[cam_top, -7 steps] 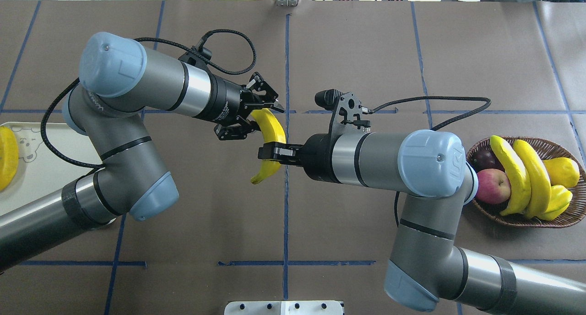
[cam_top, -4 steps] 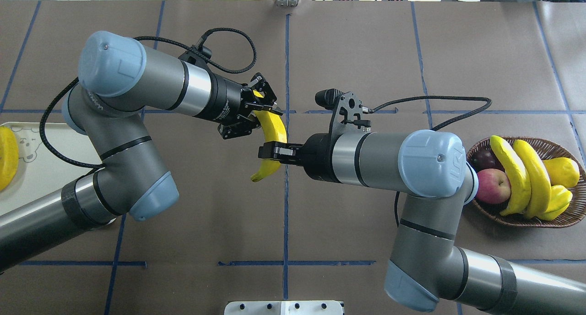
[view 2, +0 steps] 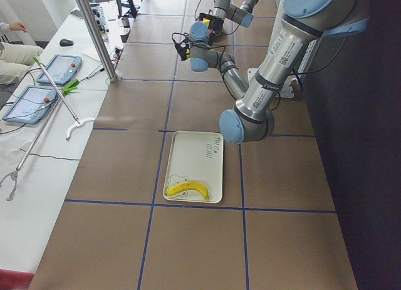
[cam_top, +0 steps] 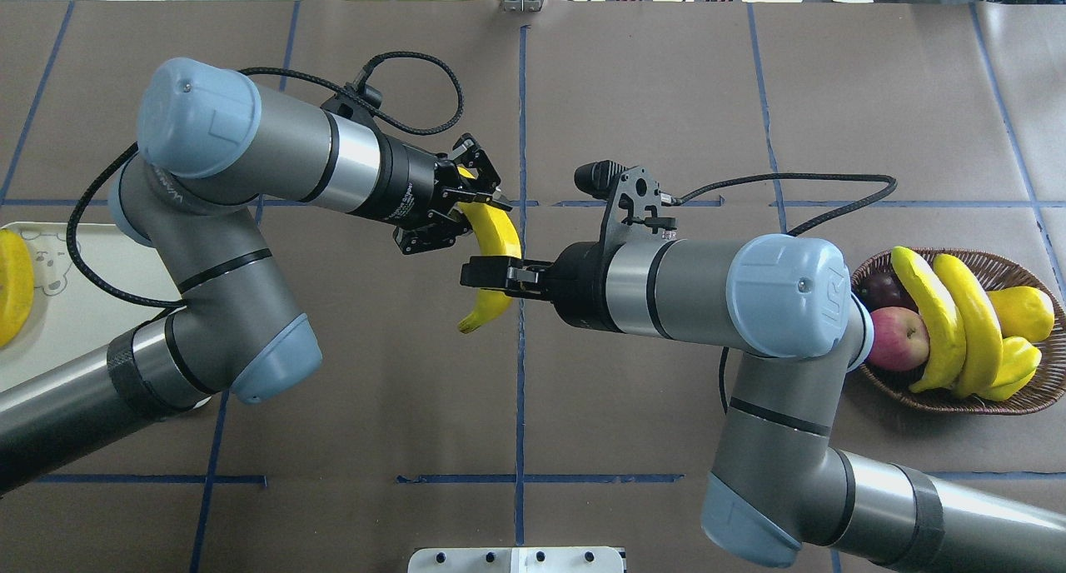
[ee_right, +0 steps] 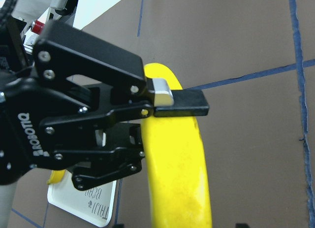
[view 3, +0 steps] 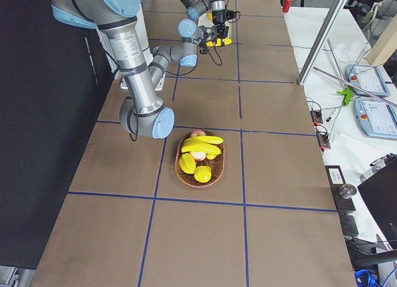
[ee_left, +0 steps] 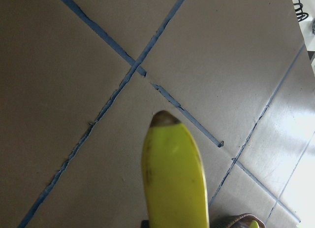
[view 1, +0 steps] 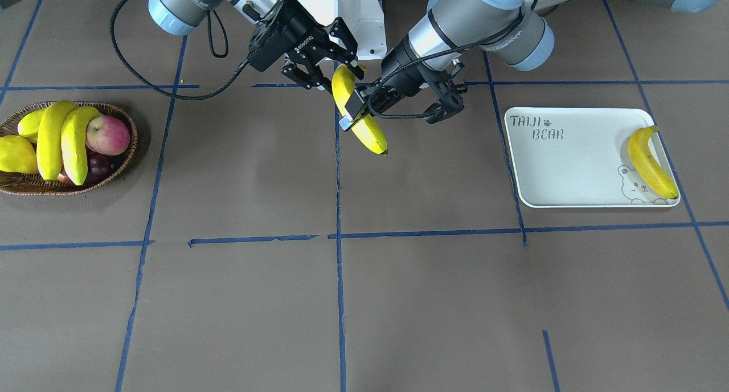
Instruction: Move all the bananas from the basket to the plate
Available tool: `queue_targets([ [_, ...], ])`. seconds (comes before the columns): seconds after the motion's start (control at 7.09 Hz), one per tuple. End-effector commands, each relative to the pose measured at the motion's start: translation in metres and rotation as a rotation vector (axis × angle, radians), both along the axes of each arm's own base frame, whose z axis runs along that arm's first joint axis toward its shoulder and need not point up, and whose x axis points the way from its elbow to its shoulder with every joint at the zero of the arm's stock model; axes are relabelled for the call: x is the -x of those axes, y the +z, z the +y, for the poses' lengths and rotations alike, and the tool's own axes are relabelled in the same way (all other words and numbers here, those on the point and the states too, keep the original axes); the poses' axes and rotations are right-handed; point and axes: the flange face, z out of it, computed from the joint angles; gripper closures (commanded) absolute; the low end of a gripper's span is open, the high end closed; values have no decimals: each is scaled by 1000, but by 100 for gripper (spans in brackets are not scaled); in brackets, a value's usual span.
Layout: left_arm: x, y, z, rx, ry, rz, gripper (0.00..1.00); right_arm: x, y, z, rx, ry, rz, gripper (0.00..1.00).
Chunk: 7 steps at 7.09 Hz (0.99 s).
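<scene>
A yellow banana (cam_top: 500, 236) (view 1: 364, 127) hangs above the table's middle. My left gripper (cam_top: 476, 200) (view 1: 356, 110) is shut on it, also seen in the right wrist view as the left gripper (ee_right: 167, 134). My right gripper (cam_top: 487, 275) (view 1: 335, 76) is open, its fingers spread either side of the same banana's other end. The banana's dark tip (ee_left: 165, 119) sticks out ahead of the left wrist camera. One banana (view 1: 649, 161) (cam_top: 15, 286) lies on the plate (view 1: 569, 164) (cam_top: 75, 315). Two bananas (cam_top: 933, 315) (cam_top: 970, 323) lie in the basket (cam_top: 958, 402) (view 1: 34, 190).
The basket also holds a red apple (cam_top: 898, 338), a dark plum (cam_top: 883, 290) and plump yellow fruit (cam_top: 1023, 311). Blue tape lines cross the brown table cover. A seated person (view 2: 15, 52) and tablets (view 2: 59, 67) are at a side table.
My left gripper went from open around the banana's end to shut on it. My right gripper, which was shut on the banana, has opened. The banana has barely moved.
</scene>
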Motion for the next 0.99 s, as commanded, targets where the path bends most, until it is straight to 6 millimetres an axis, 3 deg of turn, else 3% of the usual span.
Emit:
queue_targets([
  [0.0, -1, 4, 0, -3, 1, -7, 100, -11, -5, 3, -2, -16, -5, 0],
  [0.14, 0, 7, 0, -4, 0, -11, 100, -27, -13, 3, 15, -40, 29, 0],
  [0.42, 0, 35, 1, 18, 3, -47, 100, -66, -14, -17, 65, -109, 93, 0],
  [0.56, 6, 48, 1, 31, -6, -61, 100, -84, 1, -24, 83, -129, 110, 0],
  [0.7, 20, 73, 4, 51, -17, -86, 100, -112, 14, -29, 100, -140, 117, 0],
  [0.85, 31, 90, -5, 63, -69, -111, 100, -130, 30, -38, 122, -121, 135, 0],
])
